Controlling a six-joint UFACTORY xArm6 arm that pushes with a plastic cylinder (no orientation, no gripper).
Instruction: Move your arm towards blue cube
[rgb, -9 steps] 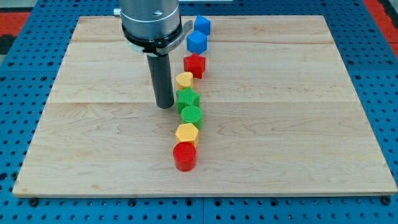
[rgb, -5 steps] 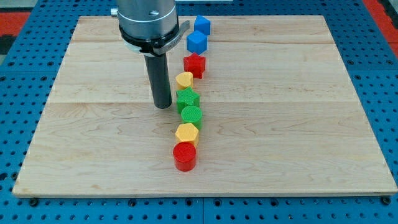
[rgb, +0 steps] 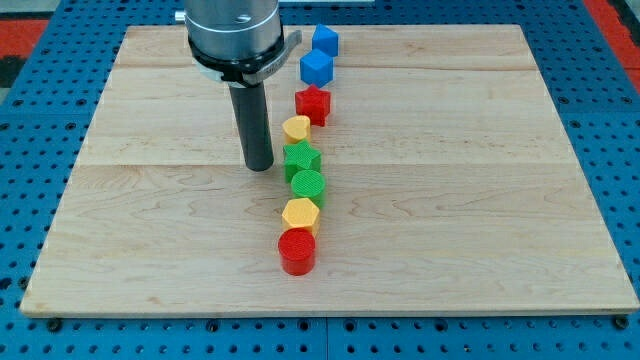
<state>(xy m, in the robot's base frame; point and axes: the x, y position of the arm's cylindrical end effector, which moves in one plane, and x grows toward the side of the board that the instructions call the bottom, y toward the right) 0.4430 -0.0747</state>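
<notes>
The blue cube (rgb: 317, 68) sits near the counter's (rgb: 480, 180) top edge, second in a column of blocks, just below another blue block (rgb: 325, 40) and above a red one (rgb: 313, 103). My tip (rgb: 260, 167) rests well below-left of it, just left of the green star (rgb: 301, 158). There is no pincer here, only the rod.

Board (rgb: 450, 200): pale planked wood, smooth, matt, visible grain. Surrounding base (rgb: 30, 150): blue perforated sheet, slight sheen. Rod (rgb: 257, 125): dark, matt, smooth; collar above (rgb: 235, 40): grey metal, satin finish. Red cylinder (rgb: 297, 251), green cylinder (rgb: 308, 185): ribbed plastic, matt. Blue cube (rgb: 317, 68): smooth plastic.
</notes>
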